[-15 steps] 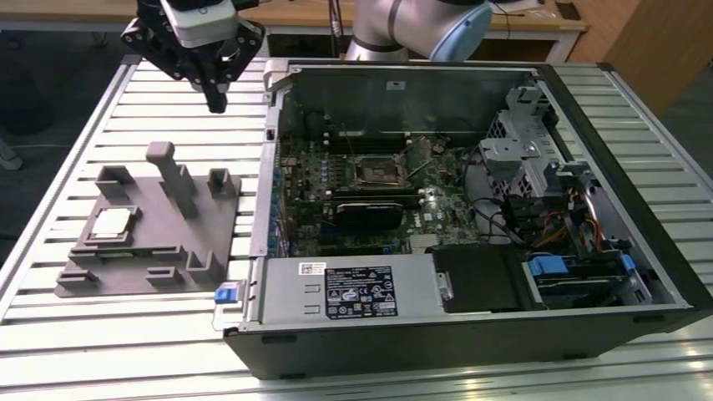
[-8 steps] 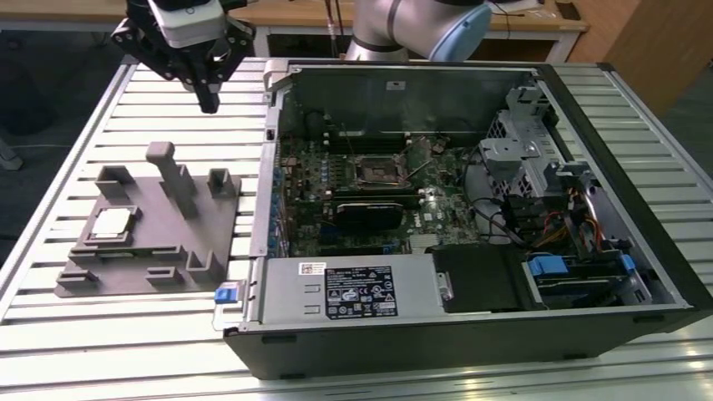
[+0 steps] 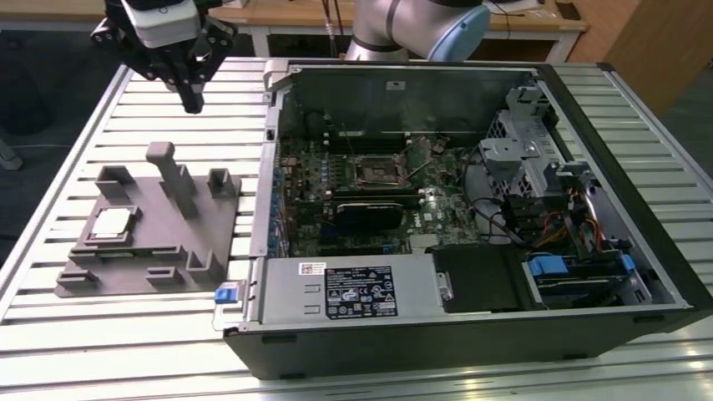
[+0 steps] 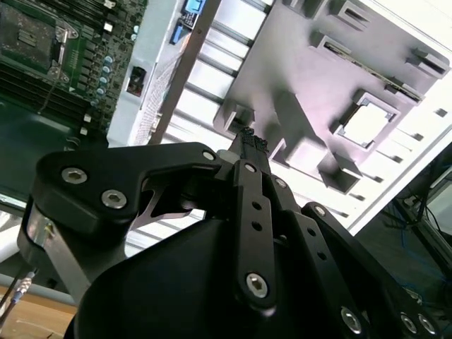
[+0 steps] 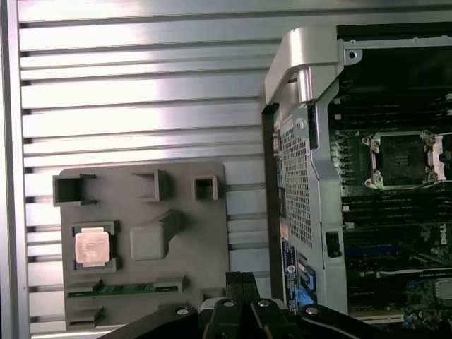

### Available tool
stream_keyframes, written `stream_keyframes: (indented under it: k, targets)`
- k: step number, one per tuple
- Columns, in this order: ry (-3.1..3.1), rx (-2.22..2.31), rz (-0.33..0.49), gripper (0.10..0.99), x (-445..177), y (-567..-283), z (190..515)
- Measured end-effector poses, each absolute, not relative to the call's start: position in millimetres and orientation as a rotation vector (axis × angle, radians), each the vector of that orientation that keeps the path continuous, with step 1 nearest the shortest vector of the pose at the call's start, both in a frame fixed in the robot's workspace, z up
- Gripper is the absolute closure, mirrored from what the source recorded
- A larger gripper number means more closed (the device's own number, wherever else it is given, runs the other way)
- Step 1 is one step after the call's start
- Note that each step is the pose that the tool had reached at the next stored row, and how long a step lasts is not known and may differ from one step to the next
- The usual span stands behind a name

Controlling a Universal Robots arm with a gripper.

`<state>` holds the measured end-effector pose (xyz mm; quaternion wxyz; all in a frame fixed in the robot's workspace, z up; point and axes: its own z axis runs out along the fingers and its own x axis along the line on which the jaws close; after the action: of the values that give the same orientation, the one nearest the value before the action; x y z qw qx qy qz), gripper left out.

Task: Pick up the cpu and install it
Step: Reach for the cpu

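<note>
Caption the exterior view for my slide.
Gripper hovers over the table; the cpu sits in the grey fixture beside the open computer case.

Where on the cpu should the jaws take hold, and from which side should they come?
Probably its two opposite thin edges, from straight above: the cpu lies flat, top up, in a recess of the grey holder.

A slatted metal table [image 3: 67, 167] stands before a wooden desk [image 3: 290, 15].

White label [image 3: 354, 294], print not legible
</note>
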<state>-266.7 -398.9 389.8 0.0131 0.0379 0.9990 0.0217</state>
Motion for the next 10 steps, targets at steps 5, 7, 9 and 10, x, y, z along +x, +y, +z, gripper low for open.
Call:
stream_keyframes:
  k: [5, 7, 9, 10]
  targets:
    - [3.112, 0.118, 0.068, 0.98, -274.6, -398.9, 389.6]
    - [3.113, 0.118, 0.068, 0.98, -277.7, -398.9, 389.6]
    - [3.112, 0.118, 0.068, 0.98, -280.9, -399.0, 389.5]
    - [3.112, 0.118, 0.068, 0.98, -282.5, -399.0, 389.5]
